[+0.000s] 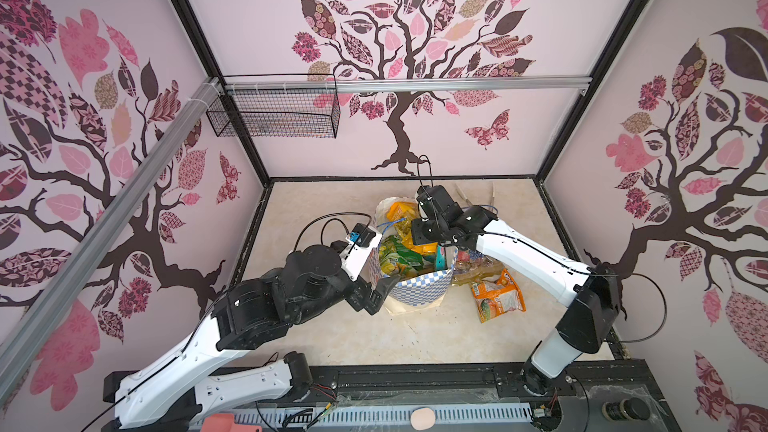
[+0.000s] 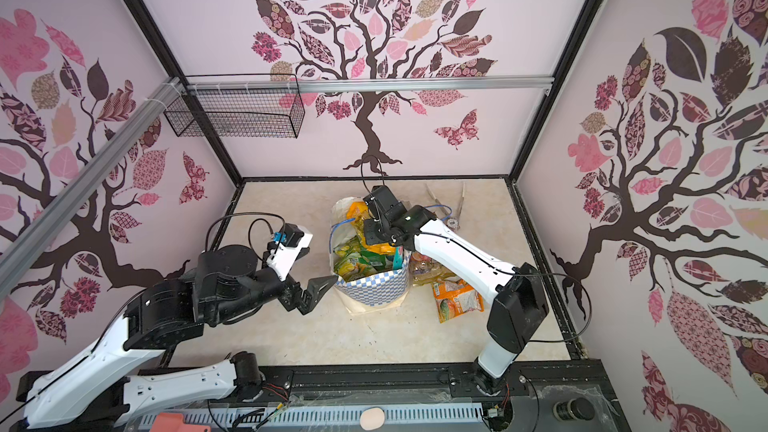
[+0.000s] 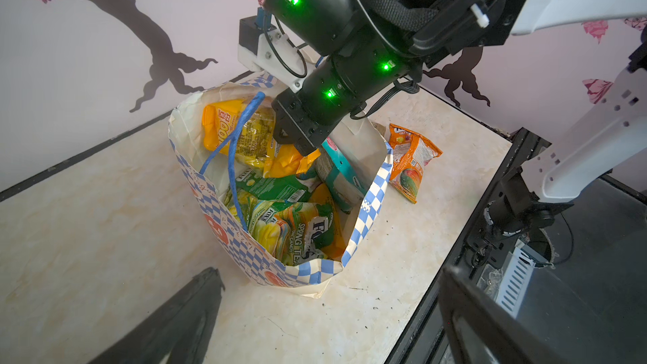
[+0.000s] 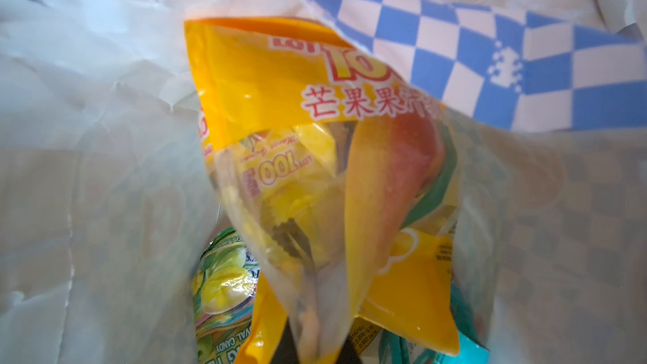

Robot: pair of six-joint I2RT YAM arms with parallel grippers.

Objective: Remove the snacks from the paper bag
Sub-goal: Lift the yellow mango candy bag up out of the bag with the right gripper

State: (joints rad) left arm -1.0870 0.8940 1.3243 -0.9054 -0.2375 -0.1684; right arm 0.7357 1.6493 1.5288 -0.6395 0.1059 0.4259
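The paper bag (image 1: 419, 289) (image 2: 374, 289) (image 3: 210, 201) stands open mid-table, its checkered band (image 4: 490, 64) around the rim. Inside lie snacks: a yellow mango packet (image 1: 399, 211) (image 3: 224, 127) (image 4: 266, 75), green candy packets (image 1: 405, 257) (image 3: 301, 232) and a teal one (image 3: 336, 166). My right gripper (image 3: 304, 145) (image 4: 315, 351) reaches down into the bag, shut on the yellow packet's lower edge. An orange packet (image 1: 496, 295) (image 2: 457, 297) (image 3: 409, 162) lies on the table right of the bag. My left gripper (image 1: 380, 290) (image 2: 313, 295) (image 3: 325, 327) hovers open at the bag's near left corner, holding nothing.
A clear reddish packet (image 1: 469, 263) (image 2: 428, 268) lies between the bag and the orange packet. The clear packet's top end lies at the back right. The bag's blue cord handle (image 3: 234, 148) loops over the snacks. A wire basket (image 1: 282, 114) hangs on the back wall.
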